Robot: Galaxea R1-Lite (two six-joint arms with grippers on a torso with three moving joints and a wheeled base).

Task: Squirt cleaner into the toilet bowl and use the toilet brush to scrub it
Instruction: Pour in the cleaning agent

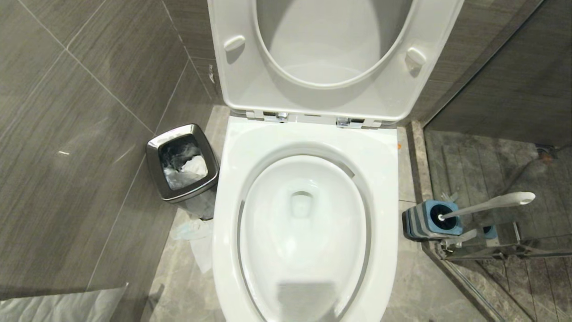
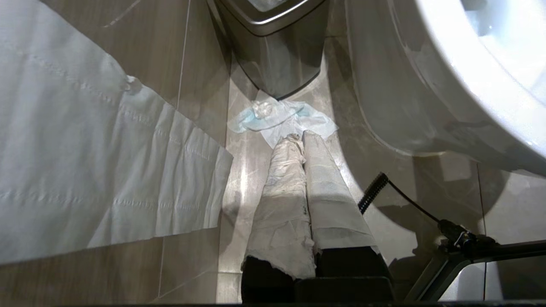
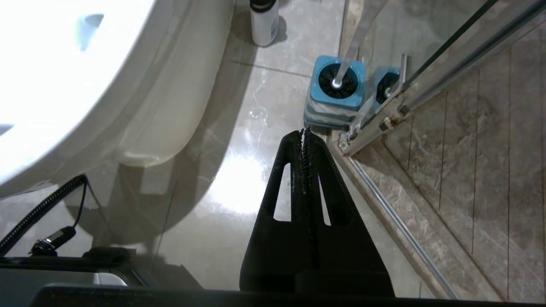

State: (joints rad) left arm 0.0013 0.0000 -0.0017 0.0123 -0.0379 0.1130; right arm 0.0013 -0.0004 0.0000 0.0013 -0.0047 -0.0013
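Observation:
The white toilet bowl [image 1: 308, 134] fills the middle of the head view, its seat and lid raised. To its right on the floor stands the toilet brush [image 1: 491, 203] in a blue-and-grey holder [image 1: 431, 221], handle leaning right. In the right wrist view the cleaner [image 3: 264, 23], a white bottle with a dark band, stands on the floor beside the toilet's base, beyond the brush holder [image 3: 337, 102]. My right gripper [image 3: 305, 132] hangs shut and empty just short of that holder. My left gripper [image 2: 300, 136], its fingers wrapped in white paper, is shut over the floor left of the toilet. Neither arm shows in the head view.
A small steel bin [image 1: 183, 163] stands left of the toilet against the grey tiled wall. Crumpled tissue [image 2: 281, 119] lies at its foot. A hanging sheet of white paper [image 2: 85, 149] is close on the left. A glass shower partition with a metal rail [image 3: 384, 123] borders the right.

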